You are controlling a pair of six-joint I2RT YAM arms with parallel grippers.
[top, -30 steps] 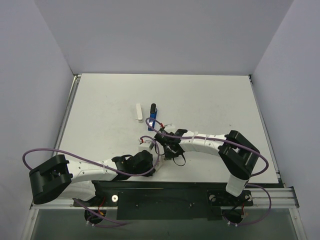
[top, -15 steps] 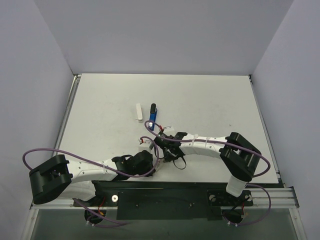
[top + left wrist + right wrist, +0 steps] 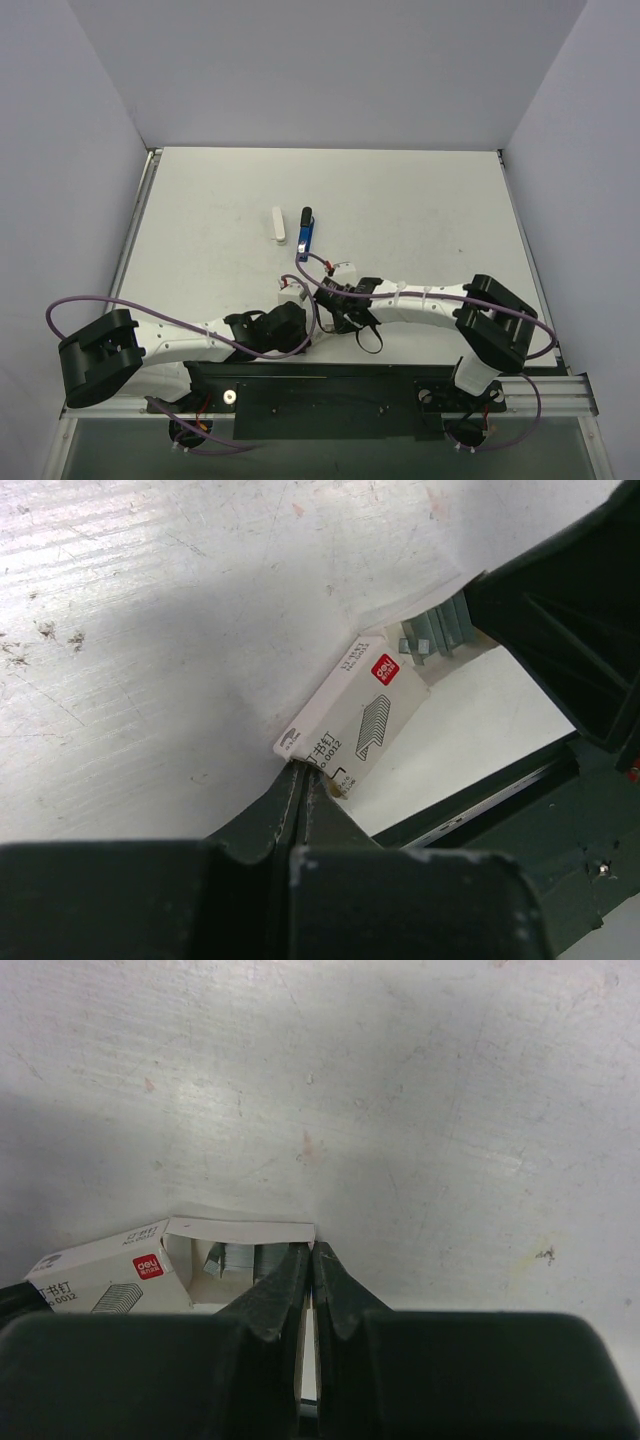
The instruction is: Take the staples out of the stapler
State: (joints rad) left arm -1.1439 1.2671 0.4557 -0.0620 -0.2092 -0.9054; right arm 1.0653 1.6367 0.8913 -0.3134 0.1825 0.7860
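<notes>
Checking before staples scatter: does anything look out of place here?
The staple box has its end flap open, with grey staples showing. The left gripper and right gripper appear to pinch it at opposite ends. The stapler lies apart, untouched, beside a white bar.

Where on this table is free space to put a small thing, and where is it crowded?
Free: the far right of the table, and the left strip between the white bar and its edge. Crowded: near centre, where the stapler, the staple box, the left gripper and the right gripper sit close.
</notes>
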